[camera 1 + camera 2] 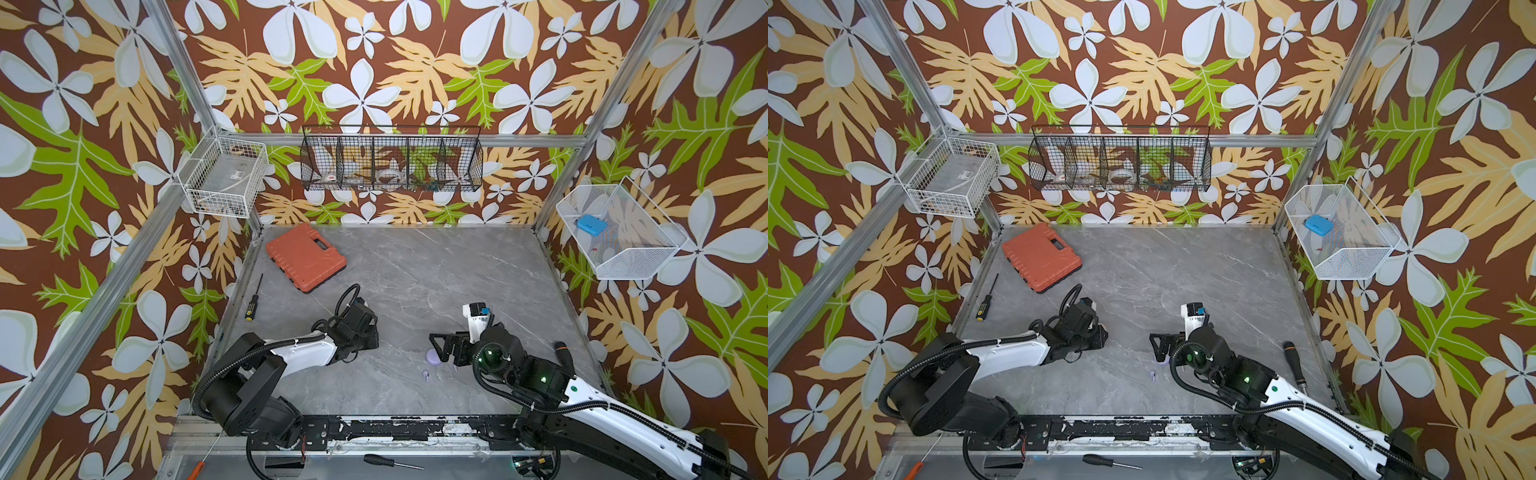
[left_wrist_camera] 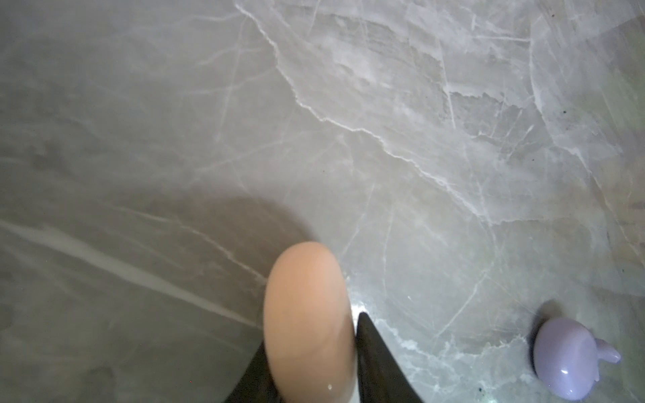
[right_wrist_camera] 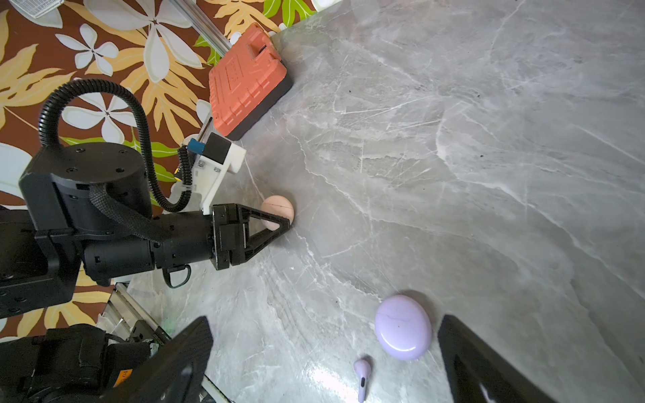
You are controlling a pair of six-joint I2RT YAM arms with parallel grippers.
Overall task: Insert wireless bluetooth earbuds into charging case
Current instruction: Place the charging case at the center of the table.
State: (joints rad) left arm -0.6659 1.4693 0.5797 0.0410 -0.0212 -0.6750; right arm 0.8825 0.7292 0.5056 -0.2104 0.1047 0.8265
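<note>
An orange tool case (image 1: 305,257) lies near a black-handled screwdriver (image 1: 251,308).

The grey marble-patterned tabletop (image 1: 436,270) carries an orange ribbed plastic toolcase (image 1: 305,257) in its far left corner, a black-handled screwdriver (image 1: 253,299) along the left edge, and, nearer the front, a round lavender plastic case (image 3: 403,327) with a small lavender stemmed earbud (image 3: 362,377) just beside it.

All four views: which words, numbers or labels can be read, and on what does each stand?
"04", probably: orange sticker on a black robot part; the rest is hidden.
Orange case: raised lettering, too blurred.
White wrist part: small print, unreadable.
Black basket: red mark, too small.
</note>
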